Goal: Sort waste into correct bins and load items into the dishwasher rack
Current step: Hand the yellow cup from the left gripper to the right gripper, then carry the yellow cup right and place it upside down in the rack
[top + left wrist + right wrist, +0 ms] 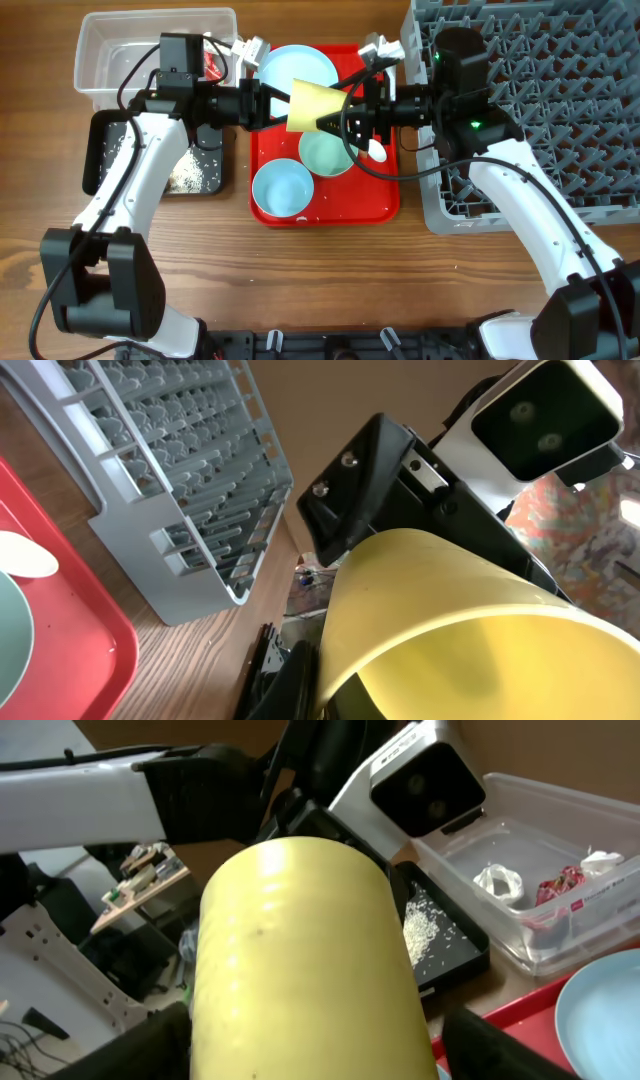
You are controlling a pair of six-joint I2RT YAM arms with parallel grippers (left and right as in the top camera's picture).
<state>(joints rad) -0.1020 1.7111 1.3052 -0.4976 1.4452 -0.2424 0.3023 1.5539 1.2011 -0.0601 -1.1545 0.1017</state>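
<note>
The small yellow cup (305, 107) hangs on its side above the red tray (385, 205), between both grippers. My left gripper (275, 105) is shut on its rim; in the left wrist view one finger (330, 680) lies against the cup wall (450, 620). My right gripper (335, 118) is open around the cup's base, its fingers (310, 1050) on either side of the cup (300, 960) with a gap on the right. On the tray lie the pale blue plate (297, 68), two bowls (325, 152) (283, 187) and the white spoon (377, 150).
The grey dishwasher rack (560, 100) stands right of the tray. The clear tub (110, 50) at the back left holds the red-and-white wrapper (560, 880) and a white scrap (497, 880). The black tray (100, 150) in front of it holds rice (185, 175).
</note>
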